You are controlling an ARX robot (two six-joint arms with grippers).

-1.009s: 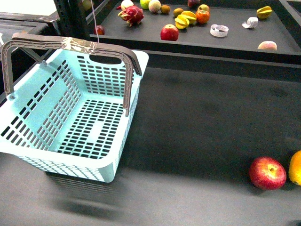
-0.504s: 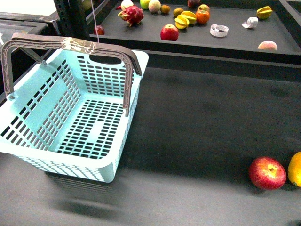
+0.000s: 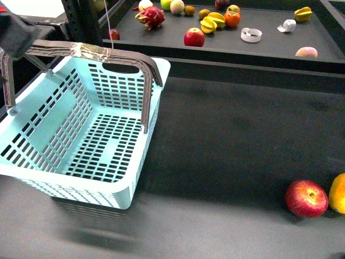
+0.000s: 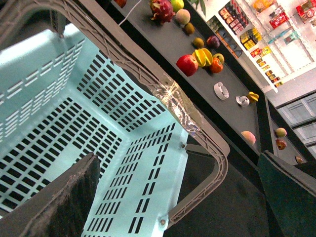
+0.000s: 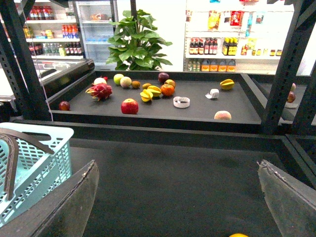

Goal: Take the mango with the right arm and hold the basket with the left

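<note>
The mango point(image 3: 338, 193) lies on the dark table point(image 3: 226, 140), far over on the robot's right side. The edge of the front view cuts it off, so only part of it shows. It is yellow-orange and sits just beside a red apple point(image 3: 306, 198), on the apple's right. I cannot tell if the two touch. The basket point(image 3: 81, 129) stands on the left side of the table, well apart from the mango. It is light blue with lots of little slots. Its two grey-brown handles point(image 3: 145, 86) stand up and meet at the top, with shiny clear tape point(image 4: 175, 101) wrapped around them. A dark, blurry bit of the left arm point(image 3: 16, 29) shows at the far left corner of the basket, by the handle. In the left wrist view the left fingers point(image 4: 64, 197) are spread wide apart above the basket and hold nothing. The right fingers point(image 5: 64, 202) are spread wide too and hold nothing. They hang over the bare table, and only a tiny bit of the mango peeks into that view. Behind the table is a higher shelf point(image 3: 269, 46) with more fruit: another red apple point(image 3: 194, 36), a pink dragon fruit point(image 3: 151, 16) and yellow star fruits point(image 3: 213, 21).
</note>
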